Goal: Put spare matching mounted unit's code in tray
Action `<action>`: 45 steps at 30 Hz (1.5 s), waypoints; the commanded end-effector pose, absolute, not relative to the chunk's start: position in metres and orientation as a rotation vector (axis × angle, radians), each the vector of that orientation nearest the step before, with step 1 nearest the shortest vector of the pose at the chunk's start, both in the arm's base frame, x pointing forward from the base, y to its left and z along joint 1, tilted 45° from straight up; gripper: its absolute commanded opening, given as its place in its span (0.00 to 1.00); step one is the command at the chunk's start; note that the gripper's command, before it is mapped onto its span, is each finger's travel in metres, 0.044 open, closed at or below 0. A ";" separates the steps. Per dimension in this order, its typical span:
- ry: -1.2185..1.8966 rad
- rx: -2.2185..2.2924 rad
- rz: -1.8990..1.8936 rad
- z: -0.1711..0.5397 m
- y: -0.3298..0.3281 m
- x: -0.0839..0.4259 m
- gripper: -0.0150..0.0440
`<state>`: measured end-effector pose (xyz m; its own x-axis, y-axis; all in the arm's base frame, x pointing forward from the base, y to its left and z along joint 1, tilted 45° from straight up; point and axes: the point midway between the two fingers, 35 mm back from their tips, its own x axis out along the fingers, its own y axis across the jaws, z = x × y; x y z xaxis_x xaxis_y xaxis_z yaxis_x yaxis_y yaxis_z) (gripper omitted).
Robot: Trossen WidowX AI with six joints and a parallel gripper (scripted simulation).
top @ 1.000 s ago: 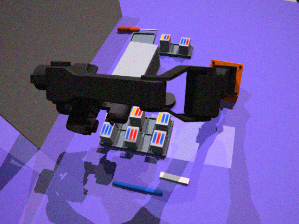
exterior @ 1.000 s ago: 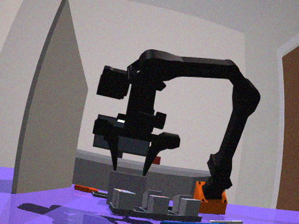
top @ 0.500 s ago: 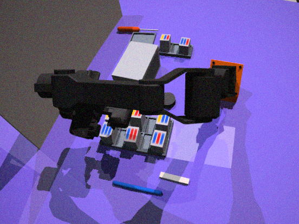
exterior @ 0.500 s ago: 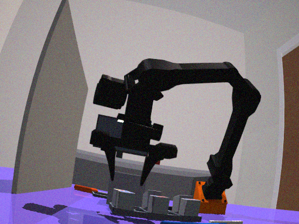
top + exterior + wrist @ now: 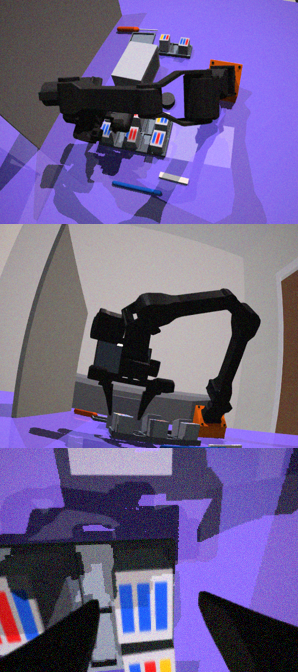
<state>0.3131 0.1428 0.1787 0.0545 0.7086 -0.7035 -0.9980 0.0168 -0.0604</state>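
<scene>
Gripper (image 5: 124, 415) poised low over rack (image 5: 159, 152), parted partway, grasping nothing; fingers straddling all-blue spare (image 5: 144, 604) at rack's near-left corner, not yet touching. Tray (image 5: 142, 37) far off behind mounted unit (image 5: 135, 62), beside screwdriver (image 5: 128, 28). Judged risks: descent off-centre could set a finger down on spare's top or nudge the neighbouring red-blue spare (image 5: 15, 615); code match unverifiable here, so possibly the wrong spare.

A red-handled screwdriver (image 5: 129, 28) lay on the bench (image 5: 256, 168) well beyond the fingers. On their near side a blue pen (image 5: 136, 188) rested, a grey-and-white strip (image 5: 173, 178) just beside it, both well apart from them.
</scene>
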 end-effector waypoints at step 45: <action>0.568 -0.642 1.449 0.157 0.164 0.311 0.25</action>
